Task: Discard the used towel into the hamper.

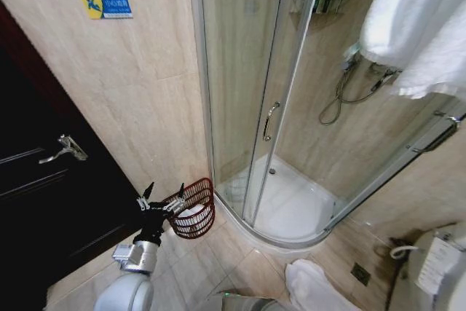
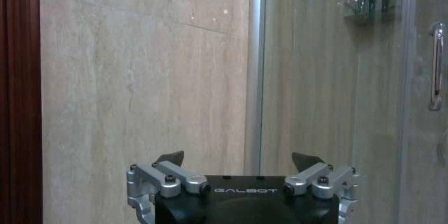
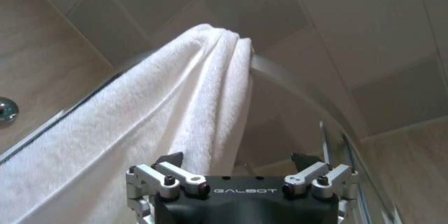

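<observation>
Round wicker hamper [image 1: 195, 208], fluffy white towel [image 3: 175, 114] w/ folds.

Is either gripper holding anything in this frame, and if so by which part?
Nothing is held. The left gripper is open and empty high above and to the left of the dark red-brown wicker hamper. The right gripper is open, facing the white towel draped over the rail.

Head view looks steeply down from above into the bathroom corner, taking in the shower enclosure [image 1: 291, 143] except its top, from some way off. Left wrist view faces level along its own open fingers [image 2: 171, 158] at the wall beside the shower enclosure [image 2: 336, 77], near. Right wrist view tilts up, close under the white towel [image 3: 175, 114], also seen from the head [image 1: 415, 27].
</observation>
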